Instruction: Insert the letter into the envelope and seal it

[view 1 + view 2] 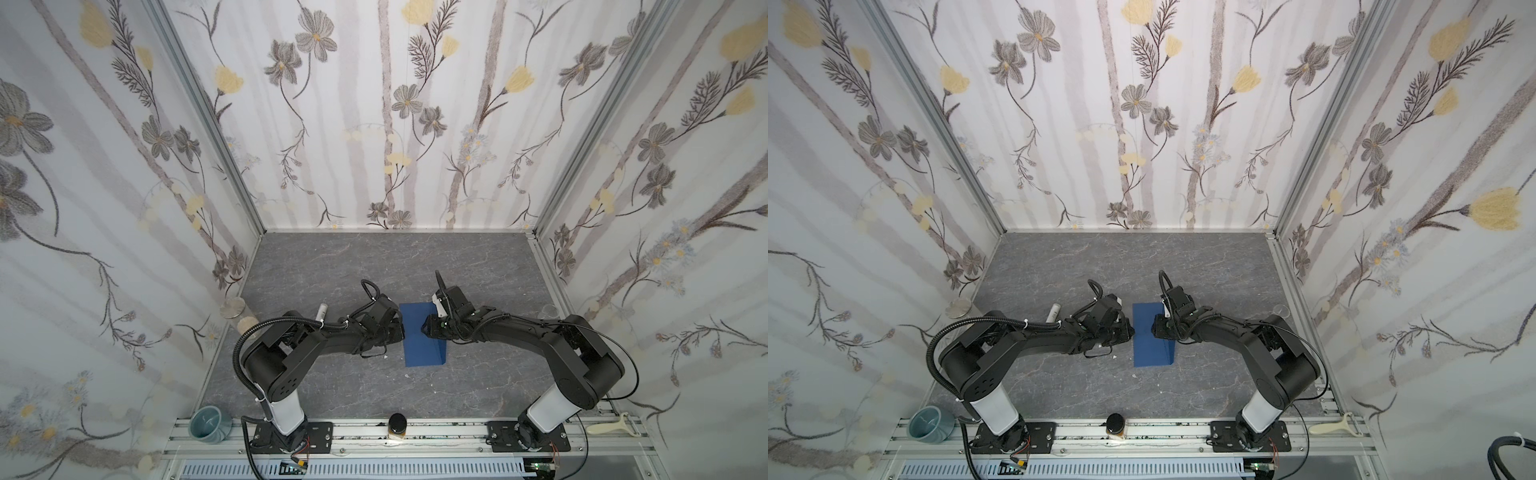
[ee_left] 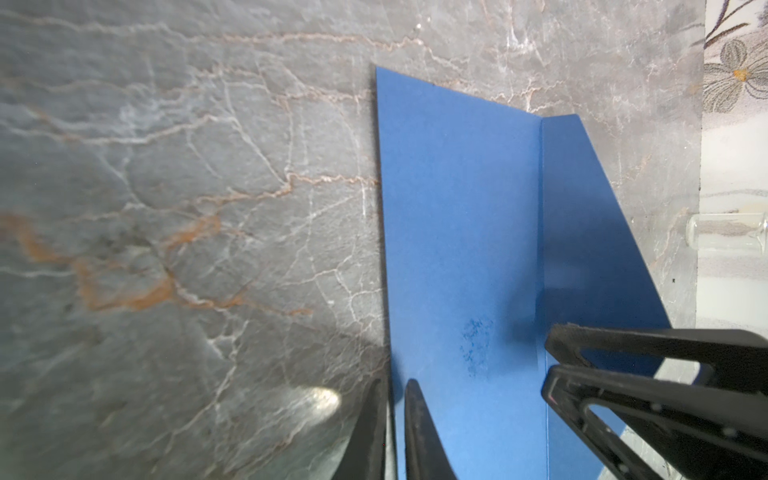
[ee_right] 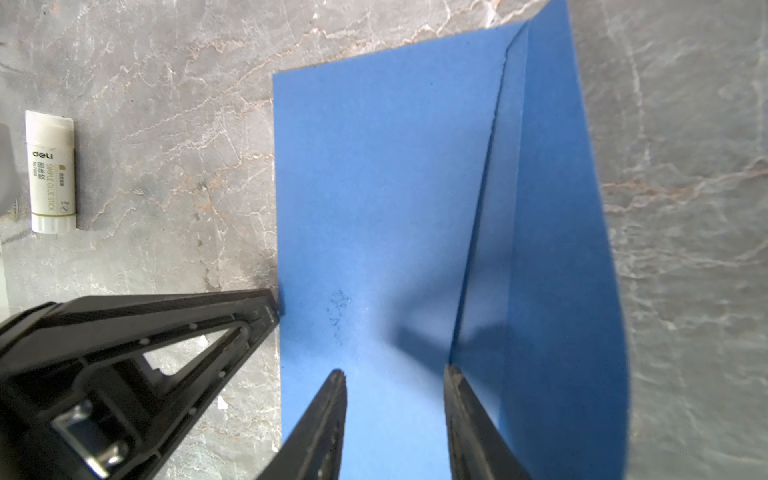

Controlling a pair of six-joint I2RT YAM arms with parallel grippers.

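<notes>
At the centre of the grey marbled tabletop (image 1: 374, 266), the dark blue envelope (image 1: 417, 351) is shown lying flat in both top views. Its long sides run away from the robot's base, between the two arms. Its flap (image 3: 552, 249) is seen along the crease on the right-hand long edge, standing up from the body rather than folded down. A small mottled mark (image 3: 338, 311) is visible on the body.

The left end effector (image 2: 395, 382) is placed at the envelope's left long edge. Its jaws are almost together, with only a slim gap, one fingertip over the tabletop and one over the blue paper; whether the paper is pinched cannot be told. The right end effector (image 3: 395, 372) is positioned over the body just beside the crease, its jaws set moderately apart with nothing gripped between them. One finger is seen at the foot of the flap, though contact cannot be confirmed.

A white glue stick (image 3: 52, 170) is seen lying on the tabletop on the far side of the left arm, well apart from the envelope. On the front rail, a blue-grey cup (image 1: 205, 424), a dark-lidded jar (image 1: 397, 424) and a cream peeler (image 1: 615, 428) are set.
</notes>
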